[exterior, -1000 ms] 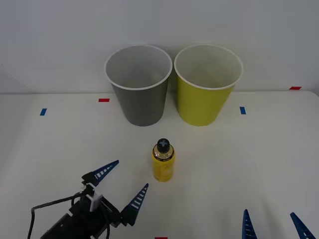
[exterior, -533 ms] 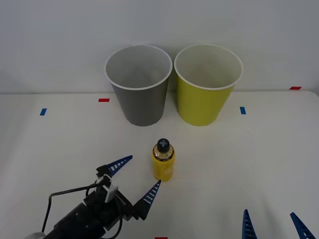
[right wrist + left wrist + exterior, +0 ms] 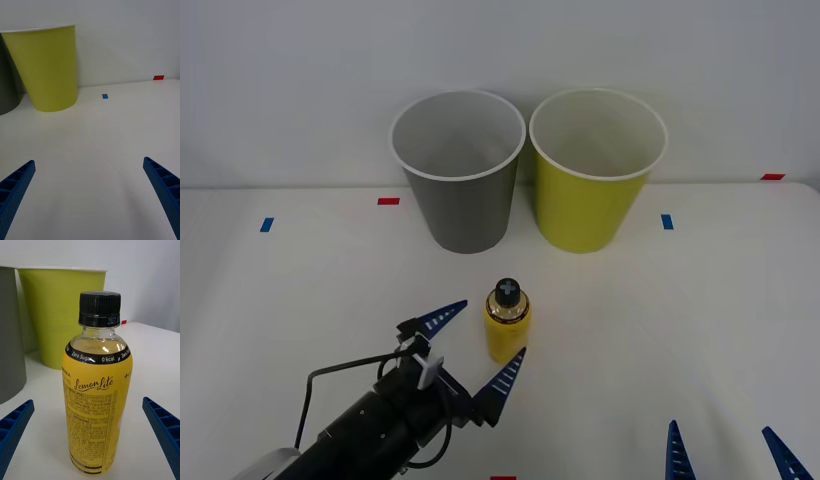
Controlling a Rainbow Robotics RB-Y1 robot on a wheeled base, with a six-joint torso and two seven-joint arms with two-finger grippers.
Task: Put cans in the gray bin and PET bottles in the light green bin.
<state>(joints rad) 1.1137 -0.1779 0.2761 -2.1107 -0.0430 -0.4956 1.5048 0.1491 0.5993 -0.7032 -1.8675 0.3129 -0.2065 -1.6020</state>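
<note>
A small yellow PET bottle [image 3: 507, 322] with a black cap stands upright on the white table, in front of the two bins. My left gripper [image 3: 476, 349] is open right beside it on its near left, one finger at each side of the bottle. Up close in the left wrist view the PET bottle [image 3: 96, 390] stands centred between the blue fingers [image 3: 15, 423]. The gray bin [image 3: 459, 170] and the light green bin [image 3: 595, 168] stand side by side at the back. My right gripper [image 3: 728, 455] rests open at the near right edge.
Small red and blue tape marks [image 3: 388, 201] dot the table near the wall. The light green bin [image 3: 47, 67] stands ahead of the right gripper, with bare table between them. A white wall rises right behind the bins.
My left gripper has moved forward and to the right, from the near left up to the bottle, staying open. The bottle, bins and right gripper have not moved.
</note>
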